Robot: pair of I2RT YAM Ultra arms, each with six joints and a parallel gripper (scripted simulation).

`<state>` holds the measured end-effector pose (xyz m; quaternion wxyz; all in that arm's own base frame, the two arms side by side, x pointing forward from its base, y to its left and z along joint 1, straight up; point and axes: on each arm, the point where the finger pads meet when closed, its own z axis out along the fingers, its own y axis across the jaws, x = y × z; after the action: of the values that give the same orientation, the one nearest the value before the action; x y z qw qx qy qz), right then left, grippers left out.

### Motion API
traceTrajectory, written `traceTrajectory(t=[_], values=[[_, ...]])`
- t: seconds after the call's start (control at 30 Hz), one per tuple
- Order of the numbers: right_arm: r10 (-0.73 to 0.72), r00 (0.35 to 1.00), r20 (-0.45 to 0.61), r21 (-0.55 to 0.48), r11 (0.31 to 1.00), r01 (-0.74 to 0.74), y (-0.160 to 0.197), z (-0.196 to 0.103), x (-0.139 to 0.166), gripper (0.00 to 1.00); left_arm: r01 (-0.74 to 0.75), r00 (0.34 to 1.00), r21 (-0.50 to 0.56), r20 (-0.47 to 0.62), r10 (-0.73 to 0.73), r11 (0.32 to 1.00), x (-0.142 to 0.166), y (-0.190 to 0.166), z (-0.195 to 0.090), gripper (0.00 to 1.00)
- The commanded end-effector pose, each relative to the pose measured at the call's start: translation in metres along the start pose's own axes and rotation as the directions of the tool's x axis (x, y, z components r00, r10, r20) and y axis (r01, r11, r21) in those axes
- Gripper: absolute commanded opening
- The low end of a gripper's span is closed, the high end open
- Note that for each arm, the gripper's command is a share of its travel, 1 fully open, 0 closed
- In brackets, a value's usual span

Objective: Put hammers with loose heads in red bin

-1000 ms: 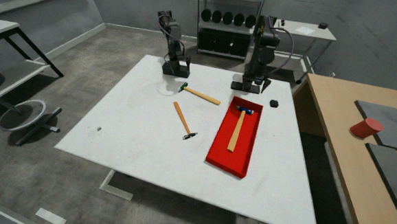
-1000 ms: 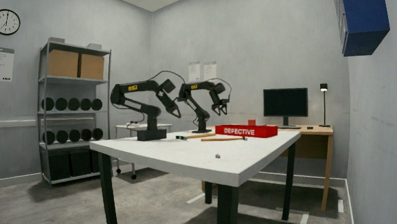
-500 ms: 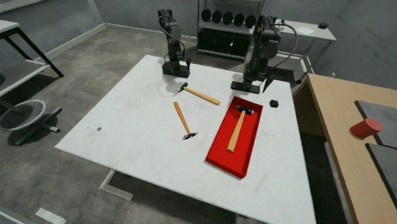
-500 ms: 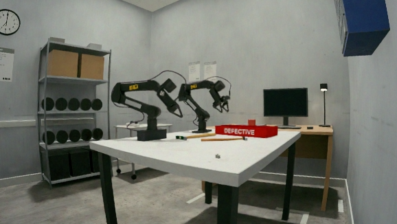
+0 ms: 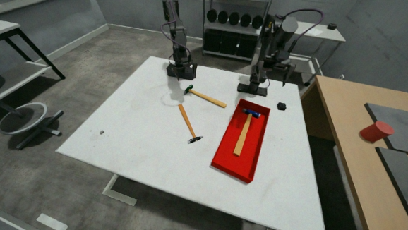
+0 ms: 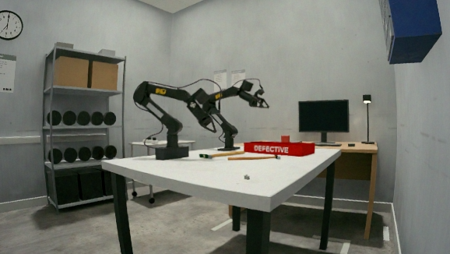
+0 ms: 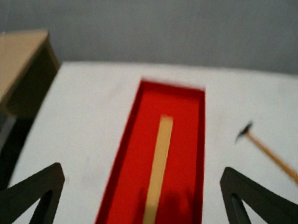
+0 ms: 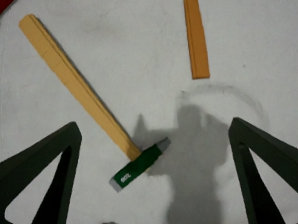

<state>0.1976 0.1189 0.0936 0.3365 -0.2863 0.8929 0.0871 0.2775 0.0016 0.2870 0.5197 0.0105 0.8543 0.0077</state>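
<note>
A blue-headed hammer (image 5: 246, 130) lies inside the red bin (image 5: 243, 139), and shows in the left wrist view (image 7: 154, 183). A green-headed hammer (image 5: 205, 97) lies flat on the table near the back, and shows in the right wrist view (image 8: 89, 99). A black-headed hammer (image 5: 187, 123) lies flat in front of it. My left gripper (image 5: 284, 75) is open and empty, raised high behind the bin's far end (image 7: 141, 169). My right gripper (image 6: 209, 125) (image 8: 153, 127) is open and empty, hanging above the green hammer's head.
A small black block (image 5: 281, 106) lies on the table beside the bin's far end. A tiny grey bit (image 5: 102, 132) lies near the left edge. A wooden desk (image 5: 353, 148) stands to the right, and shelving (image 5: 233, 28) behind the arms.
</note>
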Motion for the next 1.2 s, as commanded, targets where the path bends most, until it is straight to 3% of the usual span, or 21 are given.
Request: traceTrajectory(t=[0.0, 0.1, 0.2, 0.27, 0.53, 0.67, 0.73, 0.9, 1.17], values=[[0.007, 0.994, 0.109, 0.016, 1.000, -0.009, -0.009, 0.017, -0.053, 1.00, 0.019, 0.970, 0.003, 0.241, -0.019, 1.000, -0.080, 0.002, 0.013, 1.00], [0.020, 0.988, 0.153, 0.028, 0.999, -0.024, -0.015, 0.023, -0.082, 1.00, 0.024, 0.945, 0.001, 0.327, -0.023, 1.000, -0.106, 0.003, 0.015, 1.00], [0.022, 0.991, 0.135, 0.031, 0.999, -0.027, -0.017, 0.032, -0.085, 1.00, 0.025, 0.938, 0.002, 0.346, -0.024, 1.000, -0.113, 0.003, 0.015, 1.00], [0.028, 0.988, 0.154, 0.042, 0.998, -0.035, -0.022, 0.035, -0.104, 1.00, 0.026, 0.924, 0.002, 0.382, -0.025, 1.000, -0.124, 0.003, 0.017, 1.00], [0.055, 0.994, 0.096, 0.056, 0.997, -0.060, -0.037, 0.082, -0.158, 1.00, 0.030, 0.885, 0.005, 0.465, -0.029, 1.000, -0.154, 0.003, 0.025, 1.00], [0.069, 0.997, 0.045, 0.061, 0.996, -0.072, -0.044, 0.117, -0.181, 1.00, 0.029, 0.878, 0.005, 0.478, -0.028, 1.000, -0.160, 0.003, 0.030, 1.00], [0.069, 0.997, 0.045, 0.061, 0.996, -0.072, -0.044, 0.117, -0.181, 1.00, 0.029, 0.878, 0.005, 0.478, -0.028, 1.000, -0.160, 0.003, 0.030, 1.00], [0.087, 0.996, -0.025, 0.069, 0.994, -0.085, -0.053, 0.176, -0.202, 1.00, 0.029, 0.876, 0.005, 0.481, -0.028, 1.000, -0.163, 0.003, 0.034, 1.00], [0.092, 0.996, -0.018, 0.074, 0.993, -0.090, -0.059, 0.198, -0.225, 1.00, 0.028, 0.876, 0.005, 0.482, -0.028, 1.000, -0.163, 0.003, 0.034, 1.00]])
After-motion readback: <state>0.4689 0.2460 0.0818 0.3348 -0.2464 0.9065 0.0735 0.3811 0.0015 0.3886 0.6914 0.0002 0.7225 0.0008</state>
